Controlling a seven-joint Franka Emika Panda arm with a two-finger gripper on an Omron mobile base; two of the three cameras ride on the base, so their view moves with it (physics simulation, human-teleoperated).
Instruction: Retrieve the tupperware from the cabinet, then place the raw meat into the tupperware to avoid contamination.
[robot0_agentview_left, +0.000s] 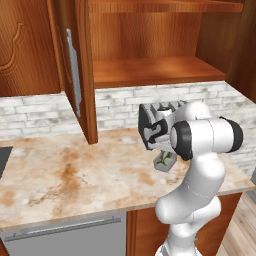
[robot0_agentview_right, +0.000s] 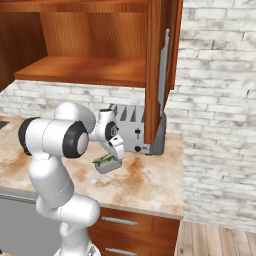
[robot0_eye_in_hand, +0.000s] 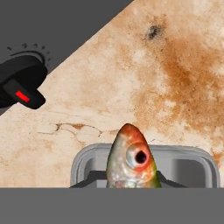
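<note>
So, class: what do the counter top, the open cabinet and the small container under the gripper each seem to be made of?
Counter top: looks like polished stone, marble perhaps, from its cream surface with rusty mottling and veins.
Cabinet: reddish-brown wood with a smooth sheen; grain streaks show on shelf and back.
Container: pale grey, thin-walled with rounded corners, probably plastic; the fish sits in it.

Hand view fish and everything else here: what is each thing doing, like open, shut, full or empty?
Reddish-brown wooden cabinet: doors open, shelves bare.
Grey plastic tupperware: on the marble counter, lidless, holding the fish.
Small grey-green fish with pinkish head: head poking up over the tupperware.
Hand: above the tupperware; its grip cannot be told.
Silver toaster: slots empty.
</note>
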